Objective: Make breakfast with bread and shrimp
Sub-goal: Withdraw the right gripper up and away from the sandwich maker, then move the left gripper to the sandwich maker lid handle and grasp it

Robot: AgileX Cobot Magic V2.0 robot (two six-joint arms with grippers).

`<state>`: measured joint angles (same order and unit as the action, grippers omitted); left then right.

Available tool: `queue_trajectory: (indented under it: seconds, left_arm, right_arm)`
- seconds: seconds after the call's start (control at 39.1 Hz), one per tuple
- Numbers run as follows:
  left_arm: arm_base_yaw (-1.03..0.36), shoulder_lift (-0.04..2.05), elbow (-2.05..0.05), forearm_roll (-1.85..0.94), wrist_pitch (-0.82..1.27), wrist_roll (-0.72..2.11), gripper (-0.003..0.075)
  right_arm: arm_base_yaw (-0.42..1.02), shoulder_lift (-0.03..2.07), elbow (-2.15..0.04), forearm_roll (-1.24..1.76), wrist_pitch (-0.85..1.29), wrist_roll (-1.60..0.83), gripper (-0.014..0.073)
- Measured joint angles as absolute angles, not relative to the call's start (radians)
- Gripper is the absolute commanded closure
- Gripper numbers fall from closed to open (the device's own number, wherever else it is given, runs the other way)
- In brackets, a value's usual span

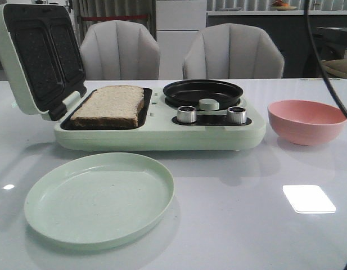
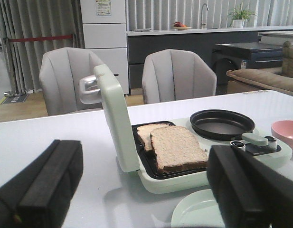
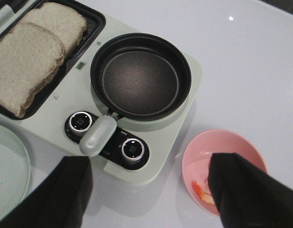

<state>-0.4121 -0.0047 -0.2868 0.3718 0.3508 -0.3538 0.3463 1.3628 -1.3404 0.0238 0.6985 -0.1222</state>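
Two slices of bread (image 1: 109, 106) (image 2: 177, 147) (image 3: 23, 59) lie overlapping in the black grill tray of the pale green breakfast maker (image 1: 162, 135). Its lid (image 1: 38, 56) stands open at the left. A shrimp (image 3: 199, 189) lies in the pink bowl (image 1: 306, 120) (image 3: 203, 161) to the right of the maker, partly hidden by a finger. My left gripper (image 2: 144, 190) is open, high over the table to the left of the maker. My right gripper (image 3: 148, 192) is open above the maker's front right corner and the bowl. Neither gripper shows in the front view.
A black round pan (image 1: 203, 92) (image 3: 140, 76) sits on the maker's right half, behind two silver knobs (image 1: 186, 114). A pale green plate (image 1: 100, 197) lies in front of the maker. Two grey chairs (image 1: 120, 50) stand behind the table.
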Motion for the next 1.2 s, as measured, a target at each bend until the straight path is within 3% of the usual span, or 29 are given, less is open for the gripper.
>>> queue_trajectory:
  seconds: [0.61,1.2]
  left_arm:
    - [-0.412,-0.005,-0.287,0.372,0.344,-0.354,0.0136]
    - [-0.412,-0.005,-0.287,0.372,0.333,-0.354,0.0137]
  right_arm:
    - [0.346,0.732,-0.651,0.102,0.26,-0.121,-0.0008]
    - [0.346,0.15,-0.229,0.144,0.116,-0.121,-0.0008]
